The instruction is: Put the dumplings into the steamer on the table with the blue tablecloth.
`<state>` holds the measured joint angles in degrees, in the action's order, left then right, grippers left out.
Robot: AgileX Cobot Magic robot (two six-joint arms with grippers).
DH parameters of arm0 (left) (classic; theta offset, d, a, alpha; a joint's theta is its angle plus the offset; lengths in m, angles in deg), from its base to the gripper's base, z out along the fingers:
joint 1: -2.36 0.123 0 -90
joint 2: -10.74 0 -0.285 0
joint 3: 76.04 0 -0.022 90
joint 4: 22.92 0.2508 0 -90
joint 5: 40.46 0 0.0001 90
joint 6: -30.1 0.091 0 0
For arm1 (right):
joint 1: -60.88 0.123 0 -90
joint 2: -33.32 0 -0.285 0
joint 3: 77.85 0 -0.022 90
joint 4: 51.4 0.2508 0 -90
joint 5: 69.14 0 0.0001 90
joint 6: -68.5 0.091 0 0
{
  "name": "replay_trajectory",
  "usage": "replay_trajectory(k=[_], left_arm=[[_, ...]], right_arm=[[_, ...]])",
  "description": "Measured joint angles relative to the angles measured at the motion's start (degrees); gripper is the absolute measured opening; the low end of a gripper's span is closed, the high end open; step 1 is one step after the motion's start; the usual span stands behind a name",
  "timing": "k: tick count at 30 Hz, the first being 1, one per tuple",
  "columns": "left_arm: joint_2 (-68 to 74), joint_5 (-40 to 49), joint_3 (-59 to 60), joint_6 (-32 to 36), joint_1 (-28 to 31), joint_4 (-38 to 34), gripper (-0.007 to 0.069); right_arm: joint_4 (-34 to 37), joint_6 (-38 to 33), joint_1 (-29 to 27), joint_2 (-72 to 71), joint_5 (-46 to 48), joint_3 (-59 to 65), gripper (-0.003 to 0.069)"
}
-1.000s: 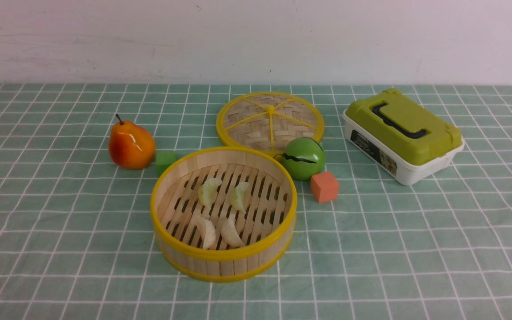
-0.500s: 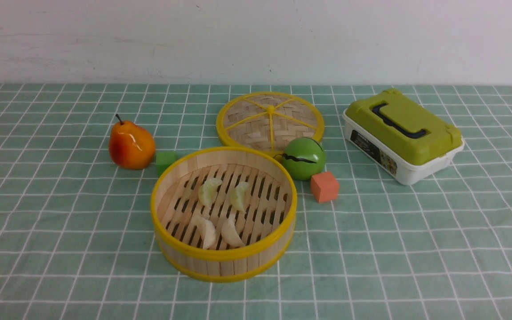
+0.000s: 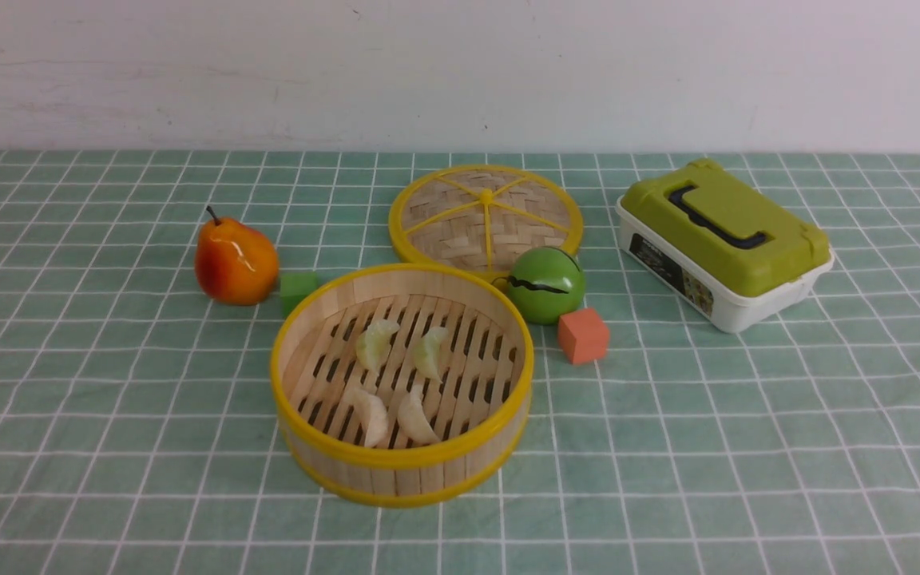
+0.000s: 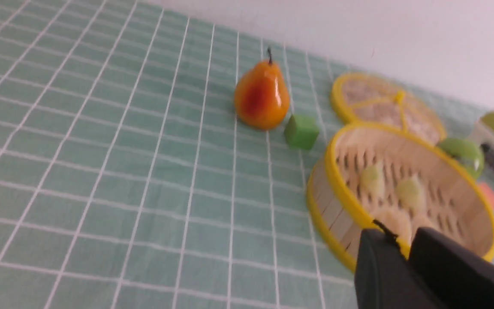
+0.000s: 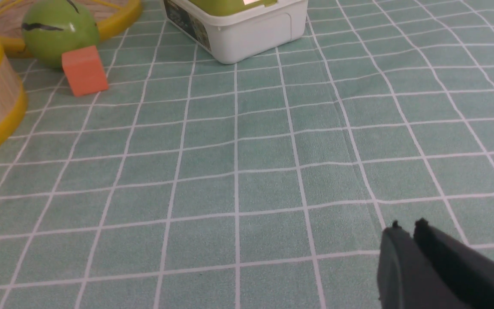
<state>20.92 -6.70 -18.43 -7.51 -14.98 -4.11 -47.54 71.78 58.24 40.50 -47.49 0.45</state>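
1. Left fingers (image 4: 401,246) slightly open, tips apart, nothing between them; held above the near rim of the steamer (image 4: 337,184), seen only in the left wrist view.
2. Right fingers (image 5: 406,229) clenched on nothing, only a thin seam between the tips; hanging over bare blue tablecloth (image 5: 247,171), well apart from the steamer.
3. Neither arm visible in the front view.
4. All four dumplings (image 3: 374,343) lying inside the steamer on the slatted floor: two pale green toward the far side, two creamy white toward the near side.
5. Steamer standing on the tabletop (image 3: 747,447), its woven lid (image 3: 485,214) flat just behind it.
6. Green ball (image 3: 545,284) touching the lid's edge, orange cube (image 3: 584,335) just beside the ball.
7. Pear (image 3: 235,259) to the left, small green cube (image 3: 297,289) between pear and steamer.
8. Green-lidded white box (image 3: 723,239) off to the right.
9. Compared with the front views before: nothing shifted, every object in the same spot.
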Motion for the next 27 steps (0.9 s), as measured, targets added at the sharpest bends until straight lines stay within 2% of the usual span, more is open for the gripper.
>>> replay_trajectory(k=[2,5,8,12,15,21,27], left_arm=[[-2.5,-7.8,4.3,6.4,6.7,-6.0,0.0054],[-3.0,-16.9,10.4,14.9,12.8,-14.2,-0.0015],[-3.0,-22.3,17.8,20.4,16.8,-20.2,-0.0015],[-3.0,-18.4,21.0,22.2,17.3,-20.5,-0.0015],[-3.0,-12.1,21.3,23.1,17.3,-19.2,-0.0015],[-3.0,-11.1,21.4,26.8,17.3,-19.2,-0.0015],[-3.0,-11.1,21.4,27.1,17.3,-19.4,-0.0015]], right_arm=[[0.0,0.0,0.0,0.0,0.0,0.0,0.0041],[0.0,0.0,0.0,0.0,0.0,0.0,0.0041],[0.0,0.0,0.0,0.0,0.0,0.0,0.0041],[0.0,0.0,0.0,0.0,0.0,0.0,0.0044],[0.0,0.0,0.0,0.0,0.0,0.0,0.0051],[0.0,0.0,0.0,0.0,0.0,0.0,0.0061],[0.0,0.0,0.0,0.0,0.0,0.0,0.0069]])
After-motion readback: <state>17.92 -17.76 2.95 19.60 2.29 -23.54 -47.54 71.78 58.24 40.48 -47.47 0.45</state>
